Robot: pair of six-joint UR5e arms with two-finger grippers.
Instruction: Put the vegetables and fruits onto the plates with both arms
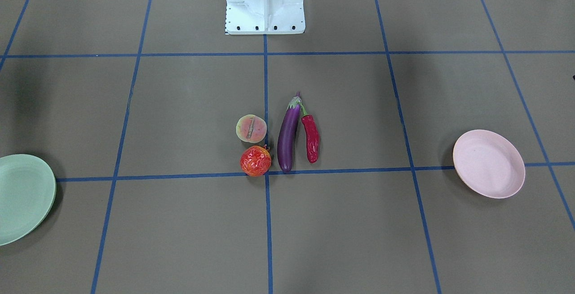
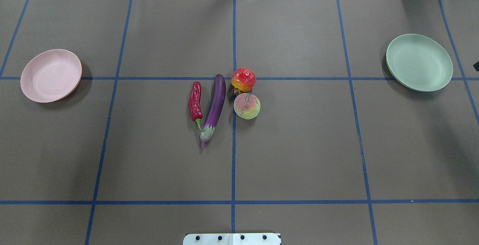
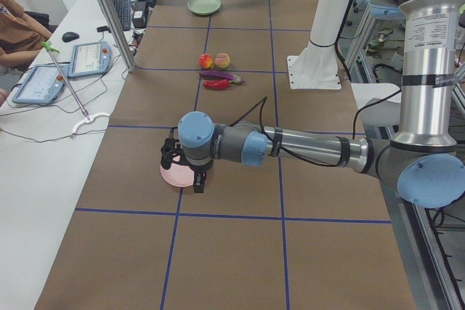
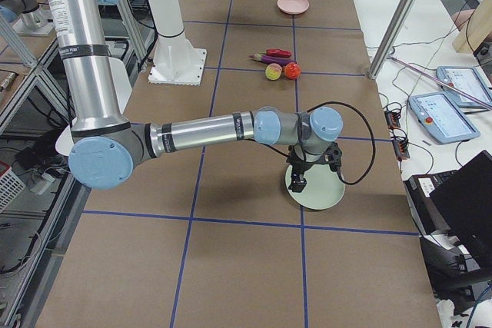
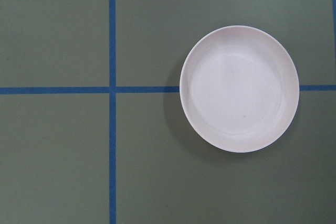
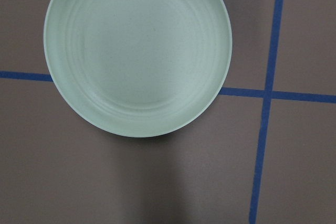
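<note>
While both plates sit empty, I rate progress at nil: nothing lifted, nothing placed.

Overhead view, clock refs from table centre:
- Eggplant (image 2: 214, 107) just left of the centre tape line, cap end toward my base.
- Chili (image 2: 195, 101) beside the eggplant at its 9 o'clock; the green stem meets the eggplant cap.
- Orange-red fruit (image 2: 243, 79) at approx. 12 o'clock of the peach (image 2: 247, 106), the two nearly touching, both just right of the centre line.
- Pink plate (image 2: 51, 75) far out at 9–10 o'clock; green plate (image 2: 419, 62) far out at 2 o'clock. Both well apart from the produce.

Arms: my left gripper (image 3: 185, 172) hangs off the outer side of the pink plate, my right gripper (image 4: 311, 173) off the outer side of the green plate. Side views only, but the jaws stand open on both. Wrist cams show only plates and tape, no fingers, no load; judged not carrying.

Outstanding: all 4 items. I'd expect each arm to come in to centre for a pick first.
</note>
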